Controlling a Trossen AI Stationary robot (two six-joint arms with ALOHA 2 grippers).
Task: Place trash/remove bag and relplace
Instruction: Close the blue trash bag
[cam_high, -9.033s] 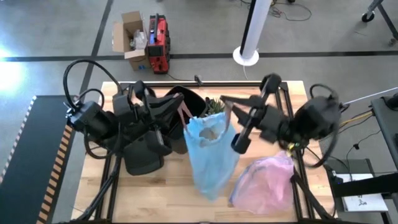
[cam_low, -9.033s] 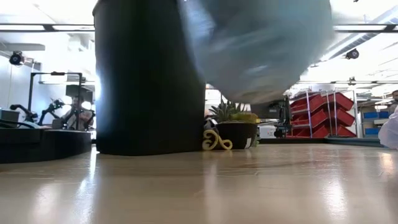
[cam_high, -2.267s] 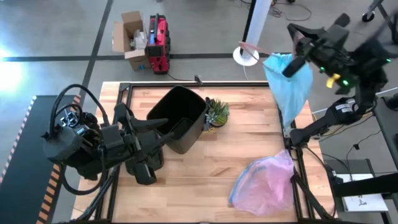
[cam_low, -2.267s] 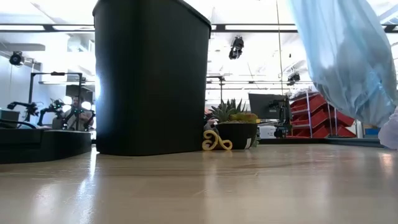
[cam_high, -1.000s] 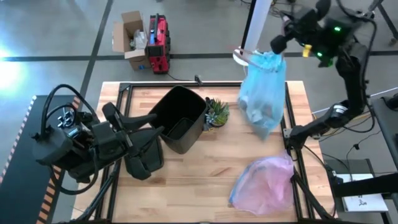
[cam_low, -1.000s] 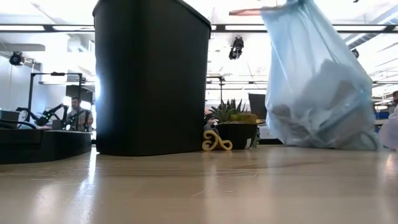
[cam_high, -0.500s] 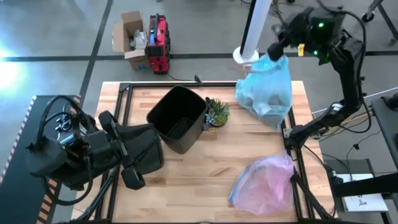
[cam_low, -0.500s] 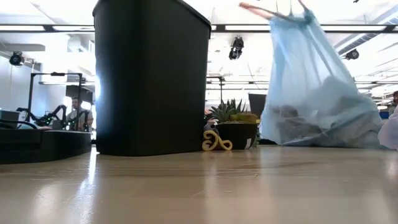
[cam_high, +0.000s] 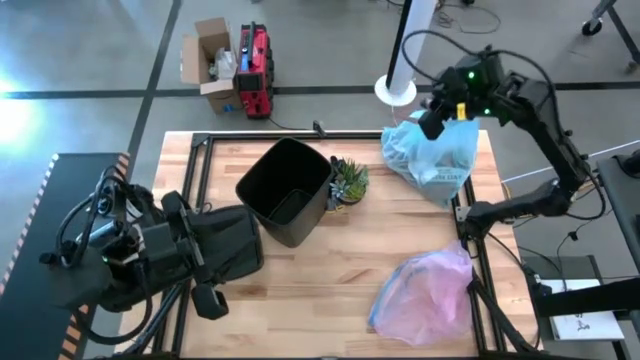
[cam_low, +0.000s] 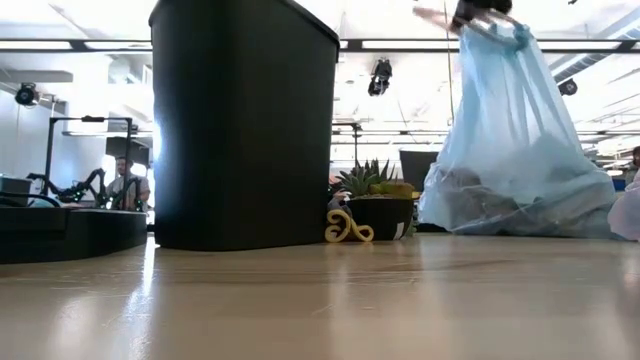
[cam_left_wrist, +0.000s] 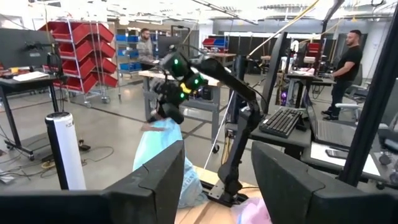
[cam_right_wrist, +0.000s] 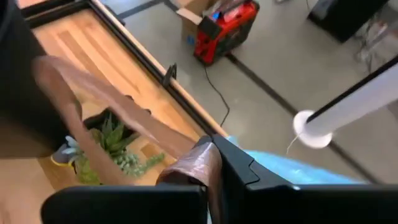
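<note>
Bag (cam_high: 432, 158) right of bin (cam_high: 284, 191)

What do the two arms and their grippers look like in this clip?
Both arms are dark, jointed and slender, with looping black cables. The left gripper has broad black fingers. The right gripper sits below a wrist with green and yellow lights.

a robotics lab — red parts bins (cam_left_wrist: 87, 53) (on racks), workbenches (cam_left_wrist: 186, 78), concrete floor (cam_high: 100, 50).

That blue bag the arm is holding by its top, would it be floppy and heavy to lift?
Probably floppy: the blue bag hangs drawn to a narrow neck under the right gripper, while its bottom slumps wide on the table. Likely light for its size, since only crumpled paper shows through the thin plastic. It looks unlikely to roll, though it may sag sideways once released.
</note>
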